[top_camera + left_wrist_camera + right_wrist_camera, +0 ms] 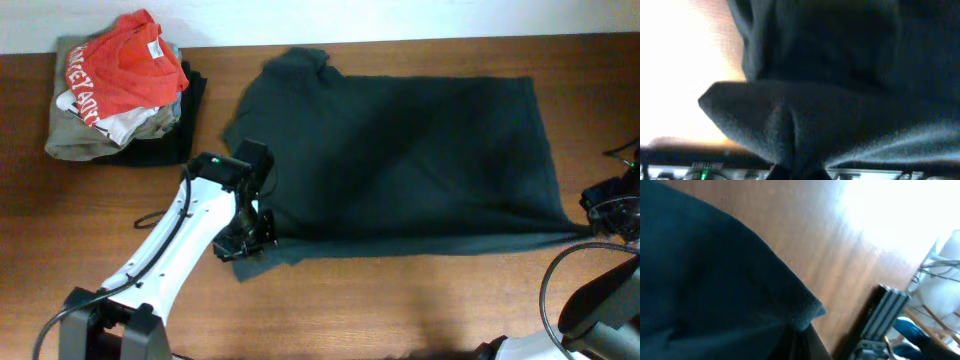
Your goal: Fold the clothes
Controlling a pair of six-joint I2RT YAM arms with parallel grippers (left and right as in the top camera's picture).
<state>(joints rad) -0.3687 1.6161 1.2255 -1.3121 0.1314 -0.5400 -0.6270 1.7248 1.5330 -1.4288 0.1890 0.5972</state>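
Observation:
A dark green T-shirt [400,160] lies spread across the middle of the wooden table, its near edge held up off the table. My left gripper [250,240] is at its near left corner, shut on a pinch of the cloth; the left wrist view shows the dark fabric [805,125] bunching into the jaws. My right gripper [600,225] is at the shirt's near right corner, shut on the hem; in the right wrist view the dark cloth [715,280] runs down into the fingers [802,340].
A pile of folded clothes [120,90], red shirt on top, sits at the back left. Bare wood [400,300] lies in front of the shirt. Cables and an aluminium frame [885,315] stand off the right edge.

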